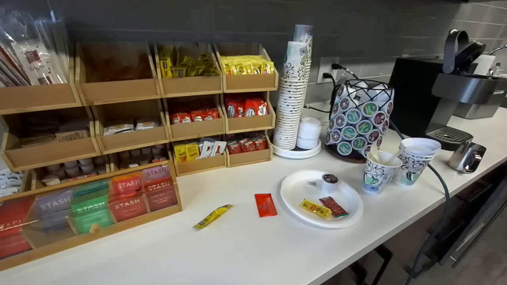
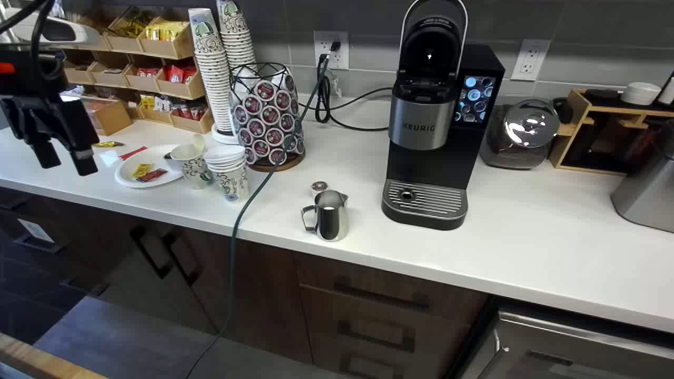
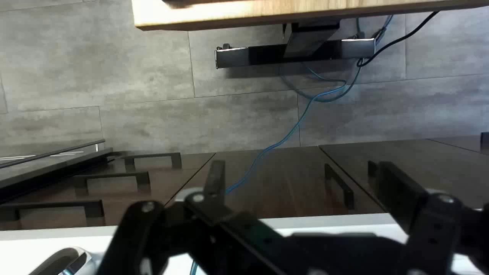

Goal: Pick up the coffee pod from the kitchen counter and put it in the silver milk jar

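Note:
A coffee pod (image 2: 319,187) with a brown-and-white lid stands on the white counter in an exterior view. It is right behind the silver milk jar (image 2: 331,217), which partly covers it. The silver milk jar stands upright near the counter's front edge, its handle to the left. It also shows in an exterior view (image 1: 466,157) and partly in the wrist view (image 3: 70,261). I see no pod beside it there. My gripper (image 2: 68,162) is open with nothing between its fingers. It hangs above the counter's left part, far from the pod. Its open fingers (image 3: 300,168) also show in the wrist view.
A white plate (image 1: 291,206) holds another pod (image 1: 329,183) and packets. Paper cups (image 2: 231,181) and a pod carousel (image 2: 266,121) stand between gripper and jar. A green cable (image 2: 247,202) crosses the counter. A coffee machine (image 2: 424,126) stands right of the jar.

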Tool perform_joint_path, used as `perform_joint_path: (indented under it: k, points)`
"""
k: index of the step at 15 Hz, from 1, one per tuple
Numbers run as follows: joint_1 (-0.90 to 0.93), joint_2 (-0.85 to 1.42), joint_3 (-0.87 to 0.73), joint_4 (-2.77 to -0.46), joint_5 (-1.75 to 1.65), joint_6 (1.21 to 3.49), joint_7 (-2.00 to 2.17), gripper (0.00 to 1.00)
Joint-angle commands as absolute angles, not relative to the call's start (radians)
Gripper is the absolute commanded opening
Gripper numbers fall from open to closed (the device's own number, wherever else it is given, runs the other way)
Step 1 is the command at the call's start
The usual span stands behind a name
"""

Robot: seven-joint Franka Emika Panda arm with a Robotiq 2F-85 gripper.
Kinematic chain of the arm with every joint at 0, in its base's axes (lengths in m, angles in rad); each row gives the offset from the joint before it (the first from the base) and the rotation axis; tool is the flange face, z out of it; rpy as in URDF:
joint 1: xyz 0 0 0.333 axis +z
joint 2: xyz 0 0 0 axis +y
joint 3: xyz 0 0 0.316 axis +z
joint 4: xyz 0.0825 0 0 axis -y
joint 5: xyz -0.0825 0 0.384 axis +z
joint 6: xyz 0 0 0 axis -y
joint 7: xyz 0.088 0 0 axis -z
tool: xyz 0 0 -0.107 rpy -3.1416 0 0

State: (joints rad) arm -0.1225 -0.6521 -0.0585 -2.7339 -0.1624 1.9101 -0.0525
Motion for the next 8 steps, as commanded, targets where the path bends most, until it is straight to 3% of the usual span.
perform_joint_path:
  k: [1, 8]
  points:
    - [-0.115, -0.652, -0.066, -2.733, -0.166, 1.908, -0.048, 1.00]
    - [-0.134, -0.647, -0.059, -2.724, -0.166, 1.925, 0.004, 1.00]
